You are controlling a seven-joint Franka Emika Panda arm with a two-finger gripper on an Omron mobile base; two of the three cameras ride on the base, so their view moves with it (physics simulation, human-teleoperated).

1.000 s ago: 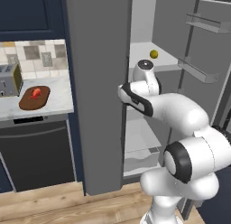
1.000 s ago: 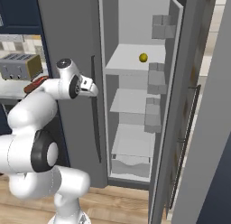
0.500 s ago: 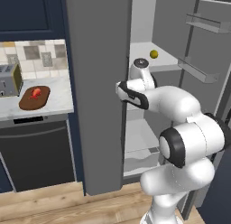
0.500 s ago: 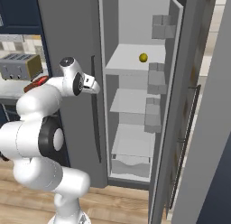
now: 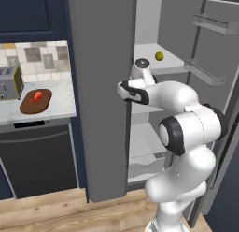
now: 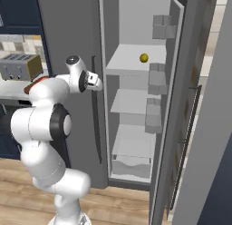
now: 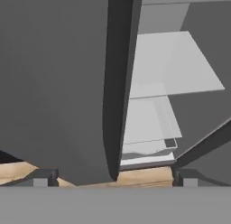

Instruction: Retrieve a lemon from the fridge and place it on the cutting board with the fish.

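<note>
Fridge (image 6: 68, 20): tall and grey, its right door swung wide open, its left door shut; pale shelves show inside.
Lemon (image 5: 159, 55): small and yellow, alone on the upper fridge shelf (image 6: 131, 61), toward the front; it also shows in the right base view (image 6: 144, 58). Nothing touches it.
Gripper (image 6: 96, 80): level with the lemon's shelf, at the edge of the fridge's shut left door, just outside the open compartment and well short of the lemon. In the hand view the two dark fingertips (image 7: 45, 177) stand far apart at the bottom corners with nothing between them: the pincer is wide apart and holds nothing.
Hand view past the gripper: the dark edge of the fridge's left door (image 7: 118, 83) runs down the middle, with the lower fridge shelves (image 7: 167, 69) to one side of it and a strip of wooden floor (image 7: 144, 175) below.
Door racks (image 5: 205, 74): pale grey, on the inner face of the fridge's open right door.
Board (image 5: 35, 101): oval, reddish-brown, on the pale counter (image 5: 60, 97) left of the fridge.
Fish (image 5: 37, 95): red-orange, lying on the board.
Toaster (image 5: 10, 82): on the counter just left of the board, farther from the fridge.
Dark appliance front (image 5: 39, 161): below the counter, left of the fridge.
</note>
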